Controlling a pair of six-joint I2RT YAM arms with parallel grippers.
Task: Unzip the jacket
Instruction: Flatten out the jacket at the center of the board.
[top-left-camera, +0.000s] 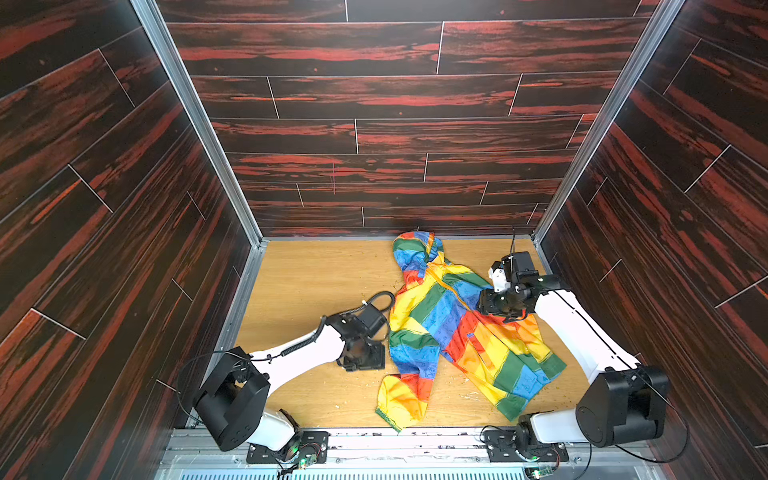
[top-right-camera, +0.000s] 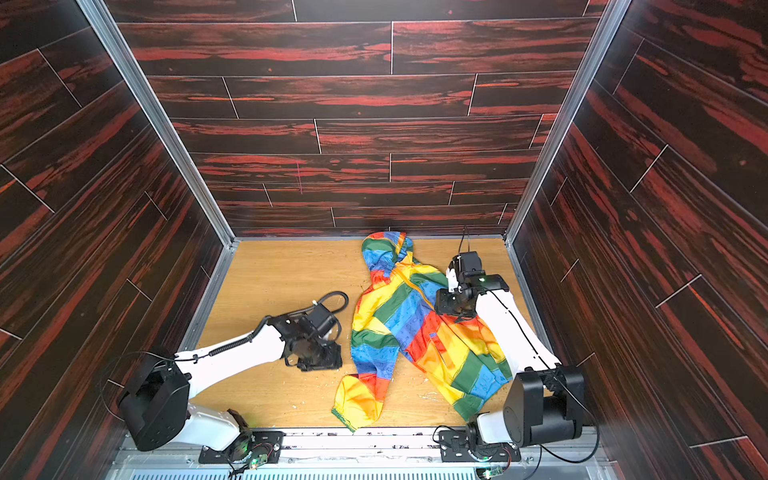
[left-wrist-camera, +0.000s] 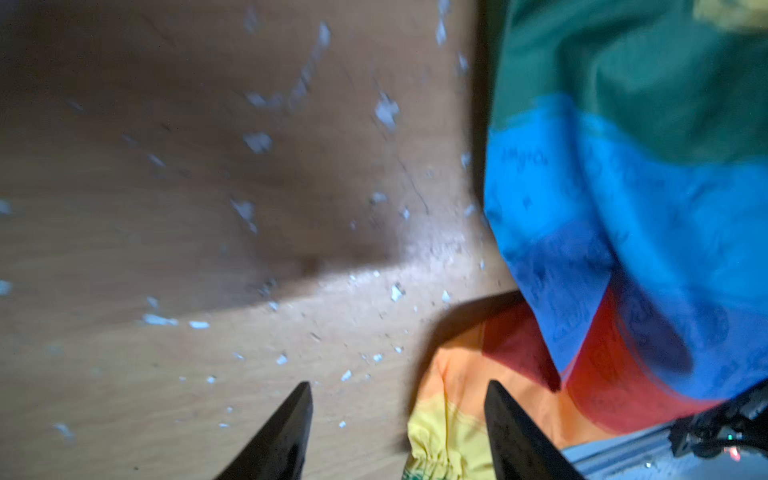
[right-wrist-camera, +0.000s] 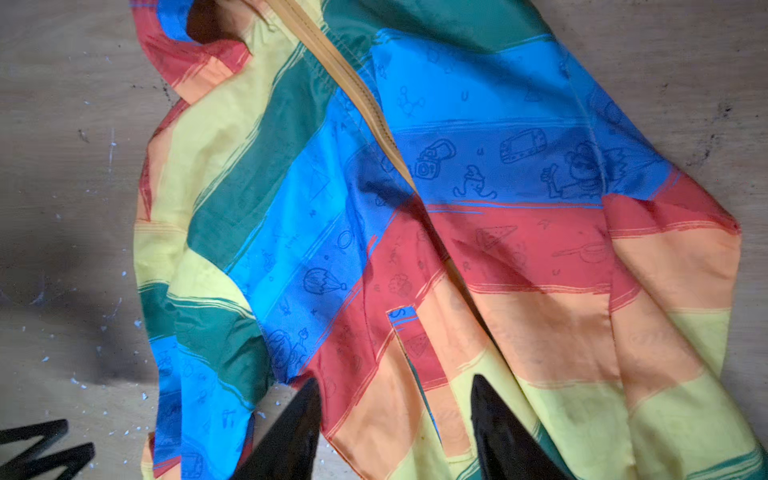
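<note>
Yellow-orange zipper: with the jacket rumpled on the worktop and left claw, right claw both parted, empty, pin collar cloth using one, pinch only the slider using the other, pull straight along the teeth.

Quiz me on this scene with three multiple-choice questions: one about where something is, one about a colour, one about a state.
1. The hood of the jacket points toward: A the robot bases; B the back wall; C the left arm.
2. The zipper is: A black; B white; C yellow-orange.
3. The left gripper is: A open, empty; B shut on a sleeve; C shut, empty.
Answers: B, the hood lies at the wall's foot; C, clear in the right wrist view; A, its fingers stand apart, nothing pinched.
</note>
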